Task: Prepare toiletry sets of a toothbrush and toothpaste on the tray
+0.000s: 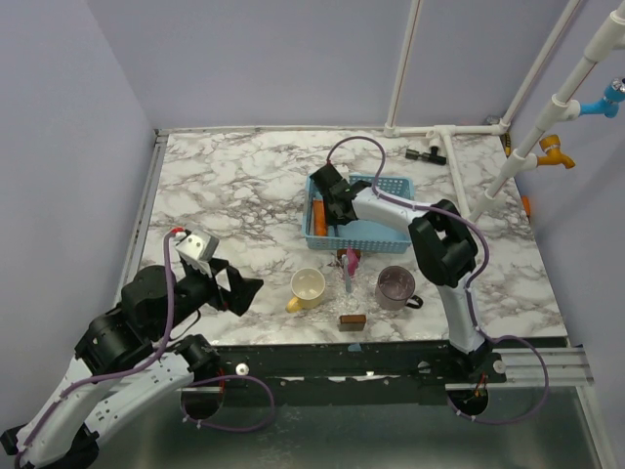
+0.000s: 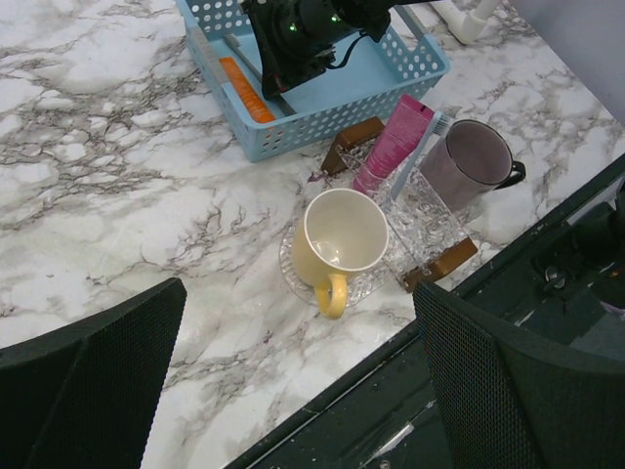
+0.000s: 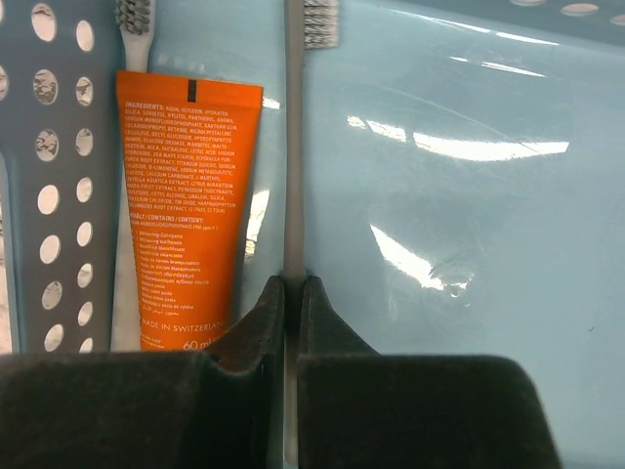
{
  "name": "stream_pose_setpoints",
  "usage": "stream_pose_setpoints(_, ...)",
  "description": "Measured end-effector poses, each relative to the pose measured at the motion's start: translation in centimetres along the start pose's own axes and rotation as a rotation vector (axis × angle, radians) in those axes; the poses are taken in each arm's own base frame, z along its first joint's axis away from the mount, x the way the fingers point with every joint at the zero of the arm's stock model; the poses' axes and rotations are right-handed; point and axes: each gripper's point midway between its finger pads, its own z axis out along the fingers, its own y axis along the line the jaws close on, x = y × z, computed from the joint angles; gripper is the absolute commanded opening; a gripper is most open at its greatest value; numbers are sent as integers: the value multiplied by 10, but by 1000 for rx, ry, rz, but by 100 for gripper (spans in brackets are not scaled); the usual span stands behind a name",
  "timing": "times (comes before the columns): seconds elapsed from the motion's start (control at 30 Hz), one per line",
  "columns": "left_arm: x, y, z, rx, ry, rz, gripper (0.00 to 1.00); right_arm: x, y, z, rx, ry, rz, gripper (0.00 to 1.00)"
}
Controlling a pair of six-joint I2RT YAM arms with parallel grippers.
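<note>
Right wrist view looks down into the blue basket (image 3: pixel 469 195), where the right claw (image 3: pixel 291 293) is pressed together on the thin grey handle of a toothbrush (image 3: pixel 293 147). The toothbrush lies flat on the basket floor and runs straight ahead of the claw, with its bristles at the far end. Just to the left of the claw lies the orange toothpaste (image 3: pixel 186 205), right beside the handle. I think the toothbrush is light and stiff, so it should lift easily. But the handle is smooth and skinny, so it could twist or slip between the fingers. The grip sits far from the bristles, so that end may dip. The toothpaste looks soft and squashy, and is best held across its flat middle. The left claw (image 1: pixel 242 291) is spread wide and holds nothing, above the tabletop (image 1: pixel 225 186). The glass tray (image 2: pixel 430 225) lies ahead of it, a bit to the right.
</note>
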Motion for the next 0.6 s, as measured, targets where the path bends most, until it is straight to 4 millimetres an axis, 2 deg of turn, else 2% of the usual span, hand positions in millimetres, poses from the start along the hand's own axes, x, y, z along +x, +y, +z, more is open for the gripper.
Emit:
stream_pose_setpoints(0.33, 0, -4, -1, 14, 3, -39, 99, -2, -10, -7, 26, -17, -8, 0)
stream_pose_setpoints(0.43, -2, -5, -2, 17, 0, -53, 99, -10, -17, -22, 30, -51, -7, 0)
stream_pose_setpoints(0.6, -2, -7, -2, 17, -2, -81, 99, -47, -20, -65, -5, -180, 18, 0)
